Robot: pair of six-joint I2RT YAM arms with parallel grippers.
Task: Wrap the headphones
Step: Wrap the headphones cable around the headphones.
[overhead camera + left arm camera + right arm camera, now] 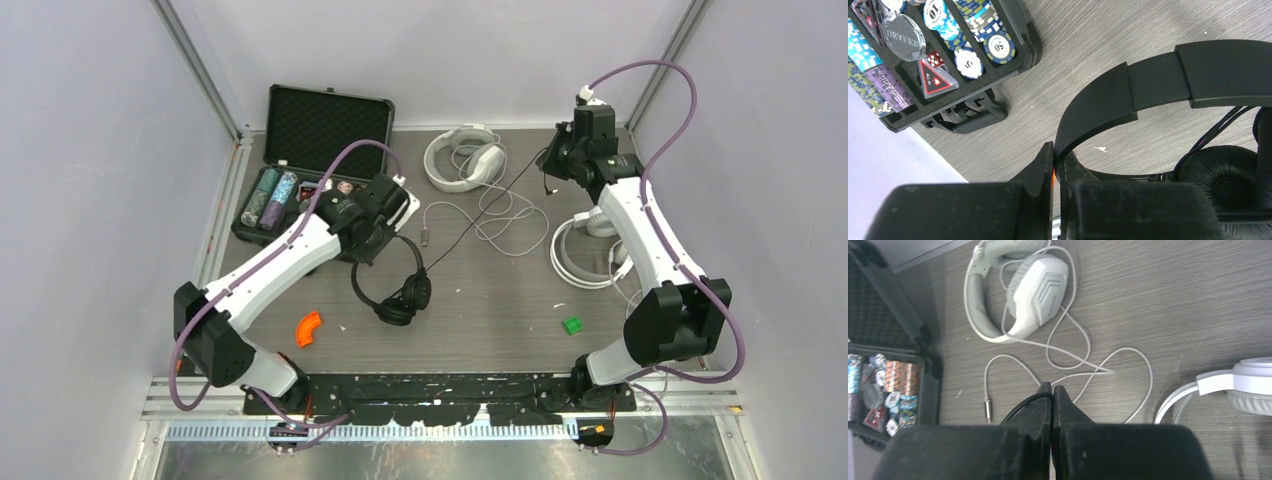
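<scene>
The slim black headphones [395,290] lie left of the table's middle. My left gripper [372,245] is shut on their headband [1158,85], which rises from between the fingertips of that gripper [1057,150]; one ear pad [1220,175] shows at the lower right. Their thin black cord [480,212] runs taut up to my right gripper [556,160] at the back right. In the wrist view that gripper [1052,388] is shut on the cord [1023,405]. One white padded pair [465,155] [1033,290] lies at the back with its pale cord [500,215] looped loosely. Another white pair [585,255] [1243,382] sits under the right arm.
An open black case of poker chips [300,190] [923,55] stands at the back left, close to the left gripper. An orange curved piece [309,328] and a green block [573,325] lie near the front. Grey walls close in the table on three sides.
</scene>
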